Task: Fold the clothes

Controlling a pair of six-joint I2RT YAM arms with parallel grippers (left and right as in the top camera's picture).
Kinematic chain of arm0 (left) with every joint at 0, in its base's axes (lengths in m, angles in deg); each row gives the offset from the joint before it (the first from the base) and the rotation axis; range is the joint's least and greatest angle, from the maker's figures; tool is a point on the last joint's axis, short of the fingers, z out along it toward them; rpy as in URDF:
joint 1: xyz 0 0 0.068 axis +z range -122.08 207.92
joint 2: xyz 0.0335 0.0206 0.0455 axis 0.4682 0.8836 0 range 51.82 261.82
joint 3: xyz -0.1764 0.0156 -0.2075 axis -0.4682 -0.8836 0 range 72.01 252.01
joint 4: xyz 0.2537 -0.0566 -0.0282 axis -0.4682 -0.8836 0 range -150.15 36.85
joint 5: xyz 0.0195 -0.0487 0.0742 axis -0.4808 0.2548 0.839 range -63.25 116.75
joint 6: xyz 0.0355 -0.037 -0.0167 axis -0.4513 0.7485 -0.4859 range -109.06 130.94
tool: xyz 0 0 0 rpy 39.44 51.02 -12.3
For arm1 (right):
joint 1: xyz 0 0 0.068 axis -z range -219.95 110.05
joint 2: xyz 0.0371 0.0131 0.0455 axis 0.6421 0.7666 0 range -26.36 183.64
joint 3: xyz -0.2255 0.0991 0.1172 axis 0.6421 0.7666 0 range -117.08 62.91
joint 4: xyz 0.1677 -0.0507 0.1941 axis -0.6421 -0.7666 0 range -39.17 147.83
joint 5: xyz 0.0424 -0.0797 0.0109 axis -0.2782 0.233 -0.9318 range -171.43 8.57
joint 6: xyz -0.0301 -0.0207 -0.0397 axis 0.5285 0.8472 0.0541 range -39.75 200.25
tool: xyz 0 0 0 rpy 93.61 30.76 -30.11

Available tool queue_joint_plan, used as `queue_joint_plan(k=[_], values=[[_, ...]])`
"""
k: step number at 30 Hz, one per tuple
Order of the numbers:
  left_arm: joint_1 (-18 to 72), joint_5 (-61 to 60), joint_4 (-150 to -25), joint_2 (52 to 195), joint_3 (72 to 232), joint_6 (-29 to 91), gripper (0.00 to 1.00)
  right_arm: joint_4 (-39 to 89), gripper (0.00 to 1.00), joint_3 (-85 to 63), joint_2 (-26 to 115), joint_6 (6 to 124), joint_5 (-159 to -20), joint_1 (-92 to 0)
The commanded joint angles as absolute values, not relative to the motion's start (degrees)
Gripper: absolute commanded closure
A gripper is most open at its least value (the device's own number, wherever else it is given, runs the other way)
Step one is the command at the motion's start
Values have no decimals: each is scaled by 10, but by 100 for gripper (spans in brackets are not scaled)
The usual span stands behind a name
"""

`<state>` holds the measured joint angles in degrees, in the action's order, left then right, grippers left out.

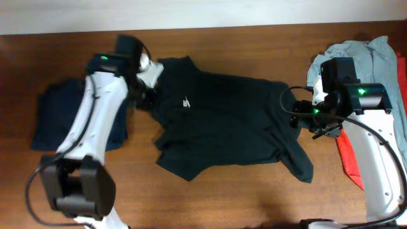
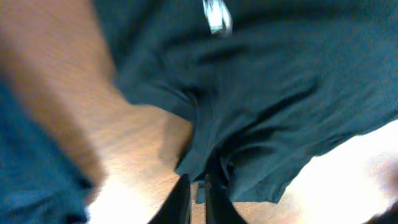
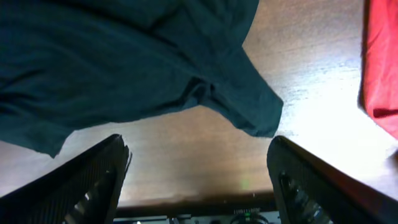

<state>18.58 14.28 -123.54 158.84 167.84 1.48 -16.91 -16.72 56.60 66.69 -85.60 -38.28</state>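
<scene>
The clothes, a black T-shirt with a small white logo, lie crumpled across the middle of the table. At the shirt's left edge, near the collar and sleeve, my left gripper is shut. In the left wrist view its fingers hold nothing, well above the dark fabric. By the shirt's right edge, my right gripper is open. The right wrist view shows its fingers wide apart over bare table, the shirt's hem lying just beyond them, untouched.
A dark navy garment lies at the left, partly under the left arm. A light grey shirt and a red shirt are piled at the right, by the right arm. The red cloth shows at the edge of the right wrist view.
</scene>
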Motion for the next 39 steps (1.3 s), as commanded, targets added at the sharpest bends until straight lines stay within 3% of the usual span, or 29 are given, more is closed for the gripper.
queue_joint_plan(k=[1,8,15,18,20,23,26,31,39], values=[[169,102,-1207,1605,1596,12,93,-168,26,-166,566,663,-861,-384],[136,93,-1187,1598,1526,64,98,-164,26,-166,566,663,-861,-384],[114,181,-1214,1482,1516,163,97,-165,26,-166,566,663,-857,-384],[90,230,-1224,1383,1486,196,80,-164,26,-166,566,663,-857,-384],[77,233,-1207,1332,1441,213,64,-164,26,-166,566,663,-857,-384],[68,228,-1162,1286,1352,236,58,-164,26,-166,566,663,-857,-384],[68,196,-1100,1279,1267,236,58,-164,26,-166,566,663,-857,-384],[68,151,-995,1302,1174,245,78,-164,26,-166,566,663,-857,-384],[69,160,-876,1388,1152,253,78,-165,26,-166,566,663,-857,-384]])
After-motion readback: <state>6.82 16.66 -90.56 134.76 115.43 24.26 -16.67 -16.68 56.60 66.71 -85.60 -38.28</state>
